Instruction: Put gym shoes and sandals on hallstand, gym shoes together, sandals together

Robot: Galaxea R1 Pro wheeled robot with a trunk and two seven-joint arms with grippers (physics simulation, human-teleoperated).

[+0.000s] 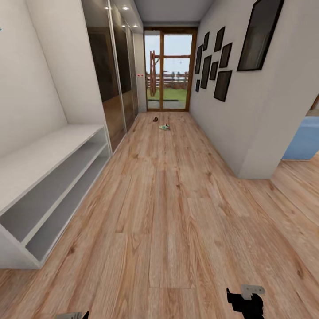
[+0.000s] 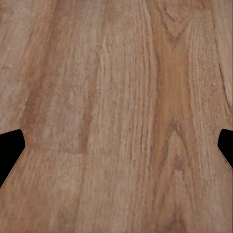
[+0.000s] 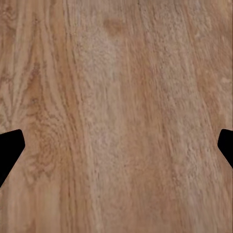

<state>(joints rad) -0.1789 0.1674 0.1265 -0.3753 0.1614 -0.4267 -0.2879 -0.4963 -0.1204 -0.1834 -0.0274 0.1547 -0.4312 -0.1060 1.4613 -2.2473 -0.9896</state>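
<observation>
Fingers of both grippers are spread wide, empty, above the corridor floor; a gym shoe lies far off, upper centre; hallstand at left.

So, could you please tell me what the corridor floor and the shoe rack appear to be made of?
The corridor floor looks like light brown wood planks with a satin finish: grain, knots and plank seams show. The shoe rack looks like matte white-grey painted board, smooth and grainless; it could equally be laminate.

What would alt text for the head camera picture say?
A long corridor of wood plank floor runs to a glass door, with a small gym shoe lying far off. A white shoe rack stands along the left wall.
</observation>
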